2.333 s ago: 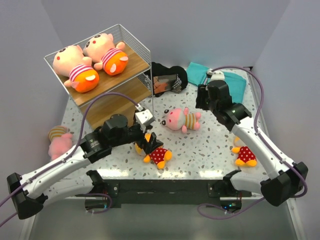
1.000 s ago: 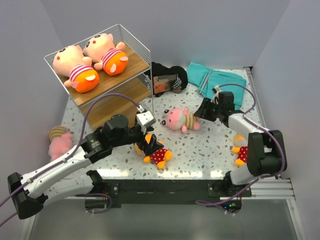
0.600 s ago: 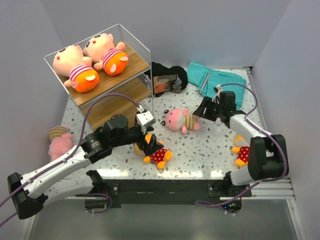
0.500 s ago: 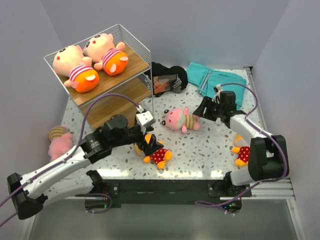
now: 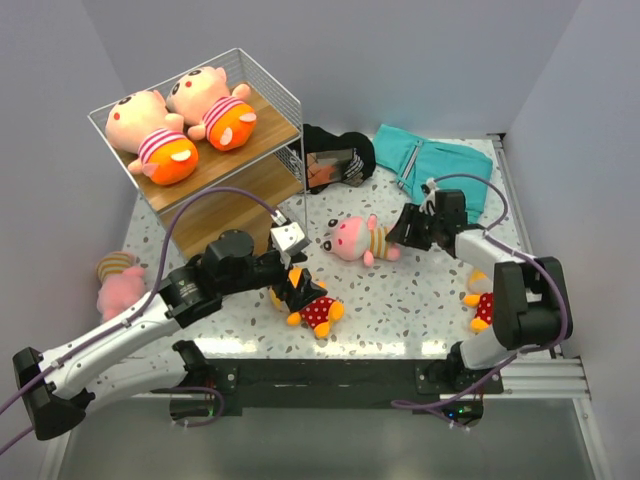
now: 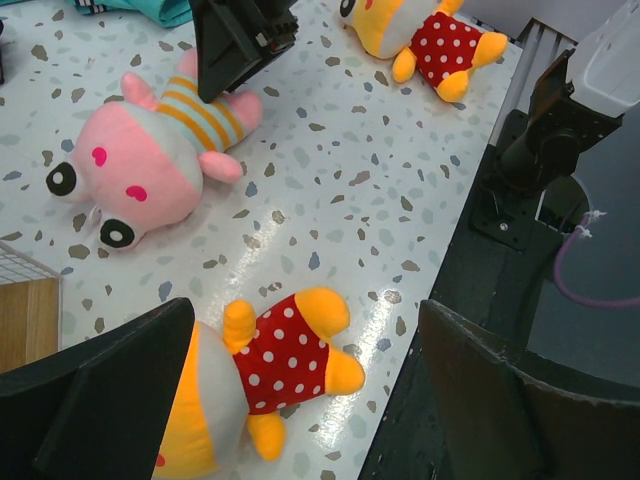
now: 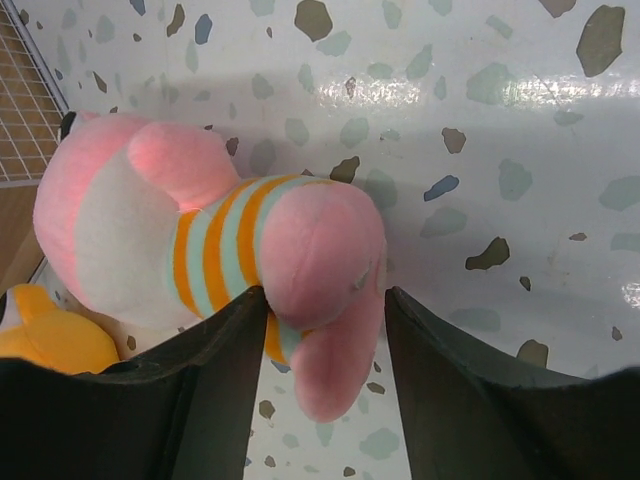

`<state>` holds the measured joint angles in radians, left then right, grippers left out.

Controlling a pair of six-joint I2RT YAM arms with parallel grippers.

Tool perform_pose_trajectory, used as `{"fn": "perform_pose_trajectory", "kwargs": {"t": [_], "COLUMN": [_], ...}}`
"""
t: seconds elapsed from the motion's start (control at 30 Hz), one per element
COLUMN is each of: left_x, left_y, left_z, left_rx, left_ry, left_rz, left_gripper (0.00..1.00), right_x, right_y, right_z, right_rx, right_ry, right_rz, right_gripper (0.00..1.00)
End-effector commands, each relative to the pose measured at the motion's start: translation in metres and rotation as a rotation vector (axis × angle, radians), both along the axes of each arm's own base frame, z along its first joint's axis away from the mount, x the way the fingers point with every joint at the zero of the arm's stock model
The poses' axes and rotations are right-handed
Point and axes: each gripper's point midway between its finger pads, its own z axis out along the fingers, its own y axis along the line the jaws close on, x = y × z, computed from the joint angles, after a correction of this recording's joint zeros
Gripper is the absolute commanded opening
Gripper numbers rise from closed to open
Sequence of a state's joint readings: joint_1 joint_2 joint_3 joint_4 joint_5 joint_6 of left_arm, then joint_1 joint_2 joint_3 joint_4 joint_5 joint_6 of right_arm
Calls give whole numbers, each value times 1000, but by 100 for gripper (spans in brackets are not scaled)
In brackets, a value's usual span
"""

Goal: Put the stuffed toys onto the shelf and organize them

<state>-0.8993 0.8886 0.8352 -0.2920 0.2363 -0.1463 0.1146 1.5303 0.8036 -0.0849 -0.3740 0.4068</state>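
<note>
A yellow toy in a red polka-dot outfit point(image 5: 312, 306) lies near the front edge. My left gripper point(image 5: 293, 283) hovers over it, jaws wide open and empty; in the left wrist view the gripper point(image 6: 308, 330) is above the toy point(image 6: 250, 375). A pink toy with an orange-striped shirt point(image 5: 358, 238) lies mid-table. My right gripper point(image 5: 404, 231) is closing around its legs, and the toy point(image 7: 200, 235) still rests on the table with a finger touching each side. Two pink toys point(image 5: 150, 135) point(image 5: 215, 105) lie on the shelf's point(image 5: 275, 128) top board.
Another pink toy point(image 5: 118, 285) lies at the left edge. A second polka-dot toy point(image 5: 488, 305) lies at the right, partly behind the right arm. A teal cloth point(image 5: 445, 165) and a black bundle point(image 5: 335, 158) sit at the back, beside the shelf.
My right arm came down and reached left to the pink striped toy, and its jaws now sit around the legs. The left arm has stayed over the polka-dot toy.
</note>
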Motion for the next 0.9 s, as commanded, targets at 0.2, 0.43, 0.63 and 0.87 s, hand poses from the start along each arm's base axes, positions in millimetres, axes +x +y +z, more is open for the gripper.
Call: {"fn": "perform_pose_trajectory", "kwargs": {"t": [0.2, 0.43, 0.63, 0.87], "left_x": [-3, -3, -8, -19], "left_y": [-9, -15, -20, -15], "left_z": [17, 30, 71, 159], "left_rx": [-73, -99, -182, -373], "left_ry": [-28, -33, -65, -165], "left_rz": [-32, -48, -85, -112], "left_gripper": [100, 100, 100, 100], "right_x": [7, -5, -32, -62], "right_y": [5, -5, -8, 5], "right_z": [23, 79, 130, 200], "right_rx": [41, 106, 196, 323], "right_ry": [-63, -102, -172, -272], "right_rz": [12, -173, -257, -206], "right_gripper": [13, 0, 0, 0]}}
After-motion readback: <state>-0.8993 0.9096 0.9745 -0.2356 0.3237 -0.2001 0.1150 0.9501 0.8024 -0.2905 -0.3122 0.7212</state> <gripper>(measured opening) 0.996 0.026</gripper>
